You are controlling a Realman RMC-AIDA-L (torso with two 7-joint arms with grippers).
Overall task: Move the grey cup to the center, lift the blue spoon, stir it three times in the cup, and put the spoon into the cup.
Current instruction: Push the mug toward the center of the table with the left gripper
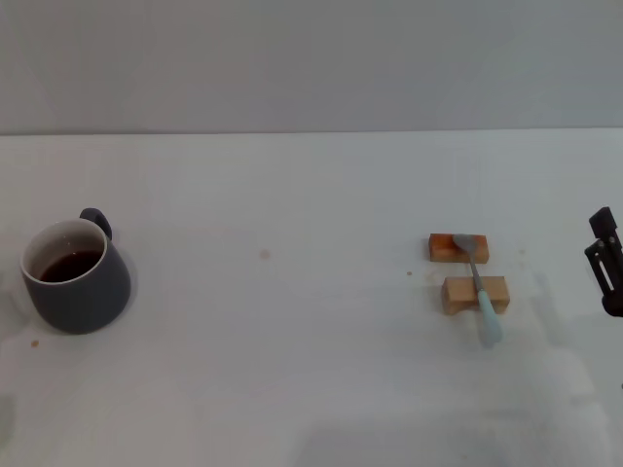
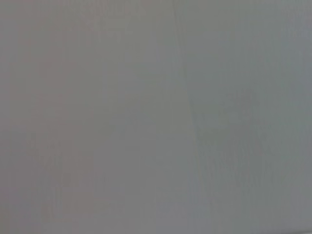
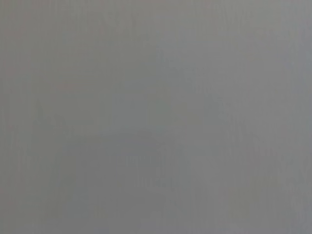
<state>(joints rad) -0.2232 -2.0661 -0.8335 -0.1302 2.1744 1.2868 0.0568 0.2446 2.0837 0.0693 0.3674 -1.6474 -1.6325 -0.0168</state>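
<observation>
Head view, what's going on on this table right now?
Nothing is being handled yet. The grey cup, holding dark liquid, sits at the table's left edge, not yet moved to the center. The blue spoon rests across two small wooden blocks on the right. The right gripper sits at the far right edge, apart from the spoon. The left gripper is out of sight.

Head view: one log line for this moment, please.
grey cup: table's left side, dark liquid inside | blue spoon: lying across two wooden blocks, right side | right tool: right edge, idle | left tool: not in view
</observation>
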